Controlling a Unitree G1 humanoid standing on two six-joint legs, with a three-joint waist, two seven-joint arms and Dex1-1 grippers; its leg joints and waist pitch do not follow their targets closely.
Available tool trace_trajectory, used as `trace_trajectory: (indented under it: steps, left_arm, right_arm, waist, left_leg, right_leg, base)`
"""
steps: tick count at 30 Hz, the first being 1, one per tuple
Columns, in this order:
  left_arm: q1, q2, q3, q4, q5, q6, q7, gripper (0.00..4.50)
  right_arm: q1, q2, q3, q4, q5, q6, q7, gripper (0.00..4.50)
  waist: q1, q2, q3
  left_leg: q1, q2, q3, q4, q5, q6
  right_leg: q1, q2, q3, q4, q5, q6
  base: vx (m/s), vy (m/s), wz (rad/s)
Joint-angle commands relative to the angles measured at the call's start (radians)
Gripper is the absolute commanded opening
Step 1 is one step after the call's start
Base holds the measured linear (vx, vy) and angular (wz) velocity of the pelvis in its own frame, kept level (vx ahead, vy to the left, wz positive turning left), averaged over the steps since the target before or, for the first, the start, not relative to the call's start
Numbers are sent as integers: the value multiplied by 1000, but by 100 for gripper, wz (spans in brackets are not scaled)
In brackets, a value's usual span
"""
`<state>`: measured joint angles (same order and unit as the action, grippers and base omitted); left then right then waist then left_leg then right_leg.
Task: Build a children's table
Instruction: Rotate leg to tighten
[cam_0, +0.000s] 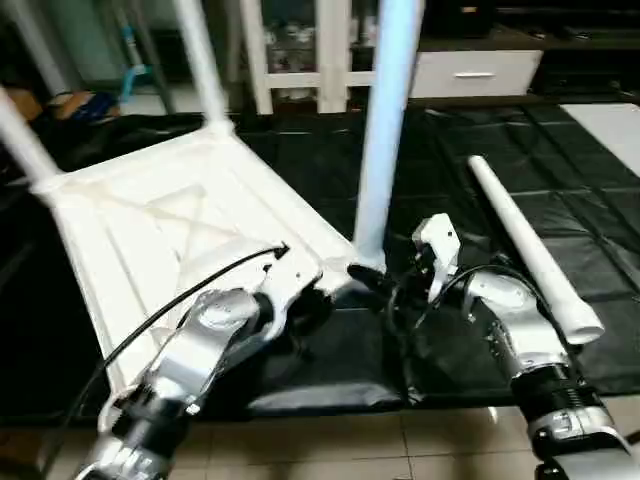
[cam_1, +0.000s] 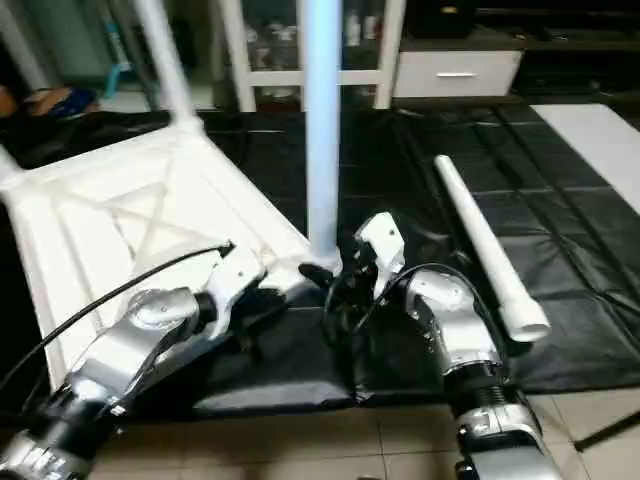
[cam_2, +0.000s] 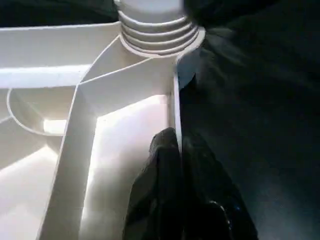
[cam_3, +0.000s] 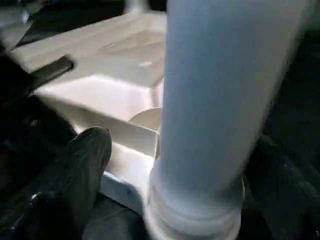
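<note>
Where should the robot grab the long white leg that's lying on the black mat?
Probably around the middle of the loose leg, coming down from above. It lies flat on the black mat, slim and round, so two fingers can straddle it, and the middle keeps it balanced.

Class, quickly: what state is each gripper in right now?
Left gripper: shut on the tabletop rim.
Right gripper: open; beside the upright leg.

The tall white tapered plastic leg (cam_0: 385, 130) just beside the right end effector (cam_0: 395, 285) runs off the top edge, blurred.
</note>
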<state>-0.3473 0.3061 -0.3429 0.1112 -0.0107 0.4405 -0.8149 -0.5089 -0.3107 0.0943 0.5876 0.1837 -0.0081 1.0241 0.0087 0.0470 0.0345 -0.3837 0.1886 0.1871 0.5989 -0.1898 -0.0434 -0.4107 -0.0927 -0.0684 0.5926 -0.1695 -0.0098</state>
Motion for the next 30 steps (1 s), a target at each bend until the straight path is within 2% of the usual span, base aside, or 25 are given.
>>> trace_trajectory:
  steps: [1,2,4,7,8,10,16,22,24,26,30]
  left_arm:
    - [33,1,-86,-5,-30,11,-82,0]
    - [39,9,-89,-18,-37,14,-98,0]
    - [52,24,-94,-42,-45,17,-130,0]
    - [58,34,-96,-55,-50,20,-145,0]
    - [61,40,-95,-64,-53,23,-152,0]
    - [62,46,-93,-69,-55,24,-155,0]
    - [64,56,-89,-81,-56,32,-161,0]
    - [65,62,-90,-85,-54,35,-166,0]
    - [66,64,-91,-86,-55,36,-168,0]
    - [66,65,-92,-86,-55,36,-169,0]
    - [66,67,-95,-86,-54,38,-174,0]
  right_arm:
    - [-17,-21,17,-39,-10,10,54,427]
    - [-17,-36,22,-40,-14,13,75,427]
    - [-18,-71,42,-39,-14,26,128,427]
    - [-17,-92,57,-36,-15,30,170,427]
    - [-15,-110,70,-32,-18,34,206,427]
    - [-12,-127,82,-27,-23,34,238,427]
    - [-16,-158,91,-10,-27,36,297,427]
    - [-20,-167,92,4,-22,35,308,384]
    - [-21,-159,84,12,-20,32,303,352]
    - [-21,-157,81,12,-18,36,306,347]
    - [-17,-155,79,11,-15,41,313,301]
  waist:
    - [4,-10,-53]
    - [9,-12,-50]
    - [16,-13,-49]
    - [16,-14,-46]
    - [16,-18,-46]
    - [18,-19,-46]
    - [20,-19,-51]
    - [24,-16,-56]
    - [23,-16,-55]
    - [23,-16,-54]
    - [23,-15,-54]
  left_leg:
    - [26,45,-8,-72,-241,95]
    - [30,46,-4,-74,-267,80]
    - [30,47,-3,-78,-285,62]
    - [29,44,-4,-80,-324,40]
    - [26,43,-5,-81,-327,40]
    - [25,43,-6,-81,-321,40]
    - [20,43,-6,-76,-269,58]
    - [18,43,-4,-70,-200,87]
    - [16,42,-4,-69,-205,89]
    - [18,43,-4,-70,-219,84]
    - [20,43,-5,-71,-237,74]
  right_leg:
    - [39,-43,37,-69,-209,-253]
    - [35,-41,40,-73,-241,-245]
    - [37,-42,42,-74,-276,-226]
    - [35,-42,43,-79,-337,-199]
    - [36,-43,44,-81,-349,-190]
    - [36,-45,46,-82,-359,-185]
    - [41,-45,44,-75,-300,-201]
    - [46,-43,43,-64,-200,-235]
    - [47,-43,42,-64,-205,-239]
    - [47,-43,41,-66,-226,-234]
    - [45,-43,42,-68,-244,-229]
  base:
    - [0,0,0]
    - [0,0,0]
    - [0,0,0]
    - [0,0,0]
    - [0,0,0]
    - [0,0,0]
    - [0,0,0]
    - [0,0,0]
    - [0,0,0]
    - [0,0,0]
    - [0,0,0]
